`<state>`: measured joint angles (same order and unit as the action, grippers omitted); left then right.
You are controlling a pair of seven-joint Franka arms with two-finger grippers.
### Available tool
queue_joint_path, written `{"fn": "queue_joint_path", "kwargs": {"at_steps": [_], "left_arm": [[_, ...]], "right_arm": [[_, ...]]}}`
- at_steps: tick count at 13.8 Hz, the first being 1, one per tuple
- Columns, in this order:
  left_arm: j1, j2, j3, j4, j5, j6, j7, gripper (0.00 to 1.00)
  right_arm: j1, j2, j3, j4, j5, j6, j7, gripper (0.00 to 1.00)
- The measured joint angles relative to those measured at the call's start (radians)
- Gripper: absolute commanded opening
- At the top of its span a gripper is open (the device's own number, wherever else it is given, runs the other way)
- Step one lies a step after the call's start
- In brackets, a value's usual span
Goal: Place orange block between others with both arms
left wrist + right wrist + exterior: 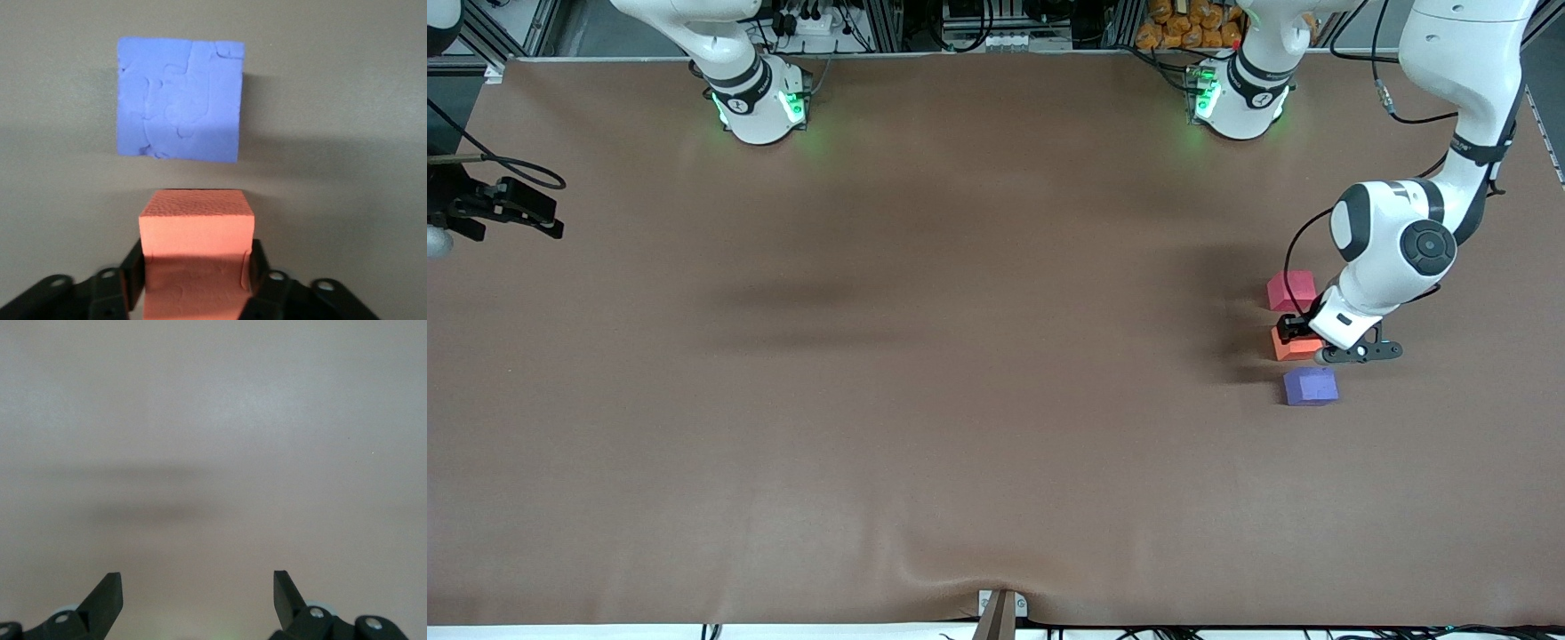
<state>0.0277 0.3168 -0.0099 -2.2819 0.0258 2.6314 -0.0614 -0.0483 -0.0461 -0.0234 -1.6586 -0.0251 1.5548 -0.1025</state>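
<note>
Orange block (1296,346): on the tabletop (925,356), middle right of the front frame, between my other two cubes; in my left wrist view it sits at lower centre.
Pinkish-red cube (1291,290): just above the orange block in the front frame, farther from the front camera, a small gap between them.
Purple-blue cube (1311,386): just below the orange block, nearer the front camera, apart from it.
My left gripper (197,270): low over the orange block, a finger (133,273) at each of its sides; I cannot tell whether the pads press it or have let go.
My right gripper (198,593): waiting at the upper left edge of the front frame over bare tabletop, fingers spread wide, holding nothing.
</note>
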Motion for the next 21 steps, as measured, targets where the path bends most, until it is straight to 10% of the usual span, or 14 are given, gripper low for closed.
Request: {"fn": "queue_joint_path", "kwargs": {"at_steps": [8, 14, 21], "left_arm": [[0.024, -0.014, 0.0, 0.071, -0.009, -0.067, 0.063, 1.0], [0.024, -0.075, -0.002, 0.4, -0.009, -0.537, 0.063, 1.0], [0.023, -0.074, -0.005, 0.569, -0.01, -0.594, 0.063, 1.0]], "right_arm": [[0.0, 0.0, 0.001, 0.0, 0.0, 0.0, 0.0, 1.0], [0.0, 0.0, 0.001, 0.0, 0.0, -0.001, 0.0, 1.0], [0.0, 0.0, 0.001, 0.0, 0.0, -0.002, 0.0, 1.0]]}}
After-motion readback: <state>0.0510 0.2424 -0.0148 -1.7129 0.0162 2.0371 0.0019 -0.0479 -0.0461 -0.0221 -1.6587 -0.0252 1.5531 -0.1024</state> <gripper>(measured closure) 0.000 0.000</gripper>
